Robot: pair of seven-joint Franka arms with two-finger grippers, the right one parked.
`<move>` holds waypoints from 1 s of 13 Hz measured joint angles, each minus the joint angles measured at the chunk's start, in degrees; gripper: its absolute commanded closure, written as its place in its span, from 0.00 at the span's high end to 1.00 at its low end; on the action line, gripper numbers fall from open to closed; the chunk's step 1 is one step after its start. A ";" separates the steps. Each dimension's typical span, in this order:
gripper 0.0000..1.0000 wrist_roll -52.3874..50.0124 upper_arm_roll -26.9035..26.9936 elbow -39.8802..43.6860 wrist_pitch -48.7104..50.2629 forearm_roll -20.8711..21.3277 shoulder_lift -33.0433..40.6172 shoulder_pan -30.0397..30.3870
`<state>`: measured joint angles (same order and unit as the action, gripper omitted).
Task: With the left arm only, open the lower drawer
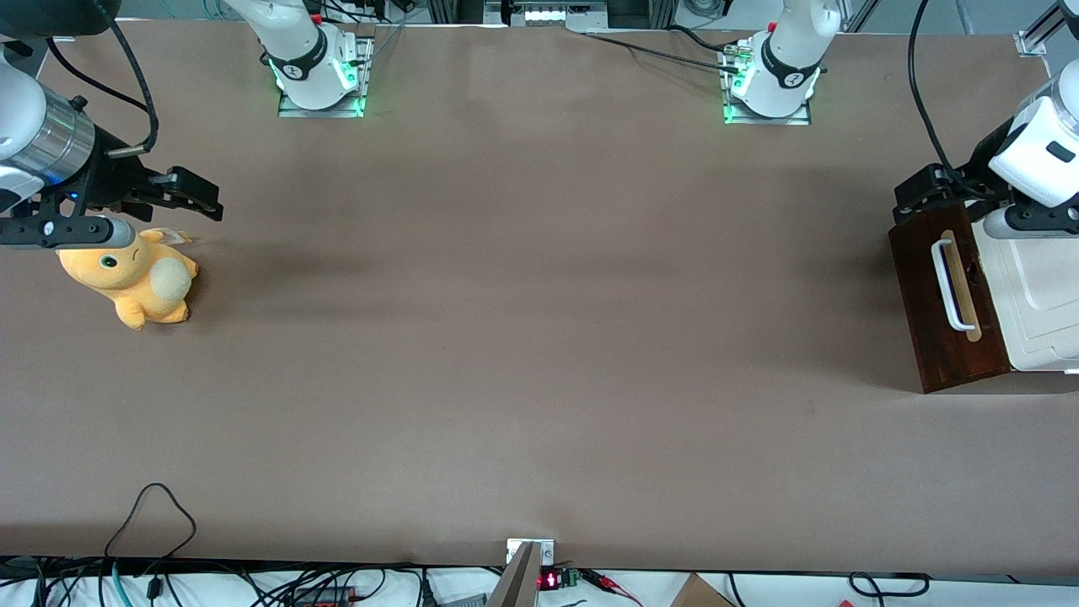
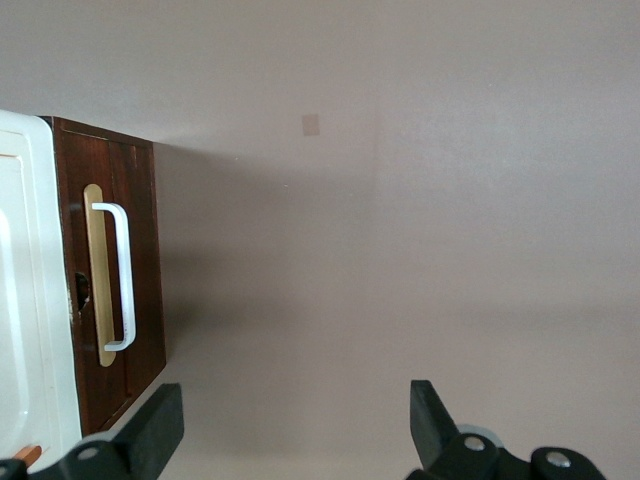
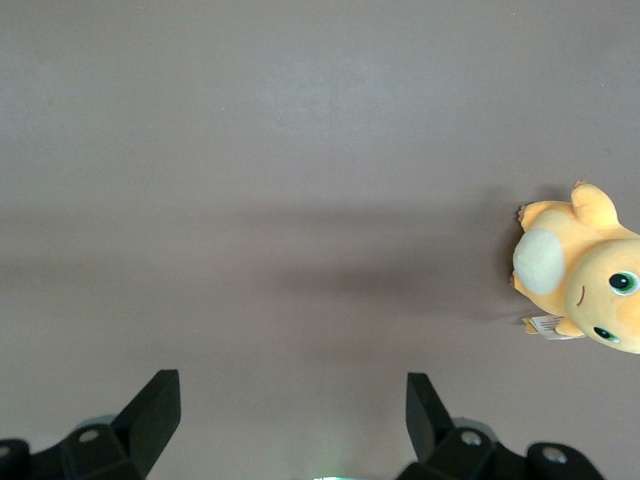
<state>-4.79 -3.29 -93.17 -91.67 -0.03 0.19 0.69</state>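
Note:
The lower drawer [image 1: 936,324] shows its dark brown front with a white bar handle [image 1: 948,282] on a pale wood strip, at the working arm's end of the table. The front sits against the cream-white cabinet [image 1: 1041,295]; no drawer box shows. My left arm's gripper [image 1: 915,196] hangs open above the table, by the corner of the drawer front farthest from the front camera, touching nothing. In the left wrist view the drawer front [image 2: 145,230] and handle [image 2: 122,275] lie off to one side of the open gripper [image 2: 295,430], whose black fingers [image 2: 158,428] have only bare table between them.
A yellow plush toy [image 1: 135,278] lies toward the parked arm's end of the table and also shows in the right wrist view [image 3: 585,275]. Two arm bases [image 1: 320,80] [image 1: 771,84] stand along the table edge farthest from the front camera. Cables [image 1: 152,523] trail over the near edge.

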 measured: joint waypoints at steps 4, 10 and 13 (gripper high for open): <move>1.00 0.03 0.00 0.00 0.51 -0.09 -0.01 0.00; 1.00 0.04 0.38 0.00 1.02 -3.83 -0.31 0.03; 1.00 0.03 0.34 0.00 3.04 -3.83 -0.46 0.03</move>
<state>-4.75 -2.96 -93.18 -88.63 -3.86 -0.27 0.72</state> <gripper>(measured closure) 0.000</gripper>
